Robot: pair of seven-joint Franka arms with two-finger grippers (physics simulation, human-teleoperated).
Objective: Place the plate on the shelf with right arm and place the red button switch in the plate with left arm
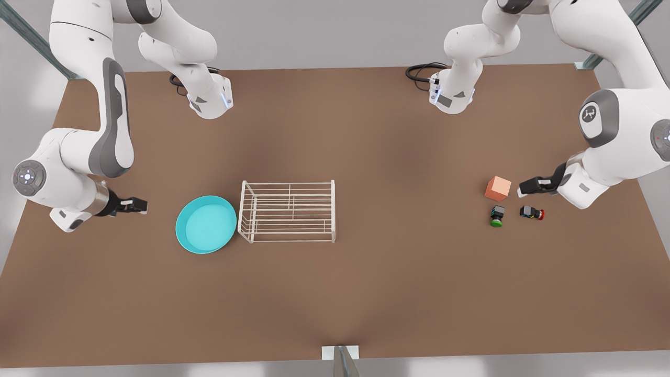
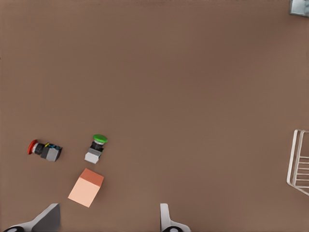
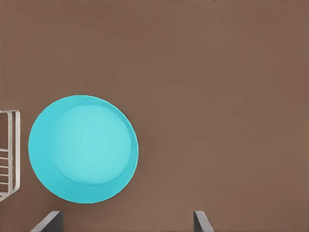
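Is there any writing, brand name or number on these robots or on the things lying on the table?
No words or numbers can be read.
Arm on the front view's right: a small white emblem on a grey joint cover, a symbol rather than letters.
The plate, shelf, red button switch, green-capped switch and orange cube are plain.

Even, bright, diffuse light falls from above across the flat brown matte surface (image 1: 366, 293), with no glare. A broad darker band runs down its middle in the front view. Shadows are faint: a soft rim under the round turquoise plate (image 3: 83, 149) ahead of the right tool (image 3: 126, 223), and little beneath the orange cube (image 2: 86, 187) just beyond the left tool (image 2: 107, 220). Edges look slightly soft throughout.
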